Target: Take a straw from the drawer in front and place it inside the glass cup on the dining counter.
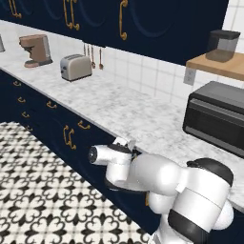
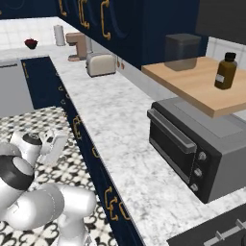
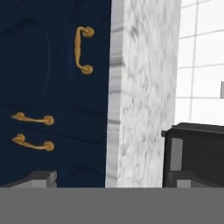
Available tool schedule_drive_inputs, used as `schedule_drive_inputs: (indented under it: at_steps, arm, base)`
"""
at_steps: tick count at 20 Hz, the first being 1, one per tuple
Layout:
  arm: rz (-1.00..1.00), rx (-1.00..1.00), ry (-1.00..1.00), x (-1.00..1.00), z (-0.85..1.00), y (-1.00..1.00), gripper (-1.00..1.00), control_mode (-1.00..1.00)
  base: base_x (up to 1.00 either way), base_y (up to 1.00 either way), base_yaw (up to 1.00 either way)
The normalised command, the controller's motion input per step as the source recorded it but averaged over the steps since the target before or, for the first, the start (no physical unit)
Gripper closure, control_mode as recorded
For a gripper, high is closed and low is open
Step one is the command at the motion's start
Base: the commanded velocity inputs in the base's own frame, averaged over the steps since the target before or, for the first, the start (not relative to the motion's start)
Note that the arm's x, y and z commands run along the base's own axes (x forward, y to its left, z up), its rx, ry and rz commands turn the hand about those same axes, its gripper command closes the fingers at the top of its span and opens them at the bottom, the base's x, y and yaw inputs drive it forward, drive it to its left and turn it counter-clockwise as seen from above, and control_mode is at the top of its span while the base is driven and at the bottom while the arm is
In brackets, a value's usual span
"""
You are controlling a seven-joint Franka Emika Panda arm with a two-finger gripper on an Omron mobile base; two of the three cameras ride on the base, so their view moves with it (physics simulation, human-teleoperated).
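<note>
While the drawer (image 3: 87, 52) stays closed under the desk (image 3: 144, 87), we hold the hand level with its handle (image 3: 82, 50); jaws state unclear, straw presumably still in the drawer.

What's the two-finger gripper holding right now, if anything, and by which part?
Nothing visible between the dark finger tips in the hand view. The gripper faces the closed navy drawer's curved brass pull handle, without touching it.

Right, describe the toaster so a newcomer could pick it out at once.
Follow the long marble worktop under the navy wall cabinets toward its far end. The toaster stands there against the white tiled wall, next to the coffee machine. It is the low, rounded silver-beige box, while its neighbour is taller and pinkish-brown.
</note>
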Motion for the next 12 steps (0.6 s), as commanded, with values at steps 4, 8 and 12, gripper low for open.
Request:
schedule_drive_inputs:
  at_steps: [4, 8, 12]
  arm:
    - [0.0, -0.16, -0.03, 0.67, -0.63, -0.06, -1.0, -1.0]
    - [0.0, -0.13, -0.01, 0.67, -0.45, -0.03, -1.0, -1.0]
    - [-0.02, -0.12, 0.0, 0.71, -0.43, -0.02, -1.0, -1.0]
  base:
    - [0.0, 0.0, 0.0]
    - [0.0, 0.0, 0.0]
    - [0.0, 0.0, 0.0]
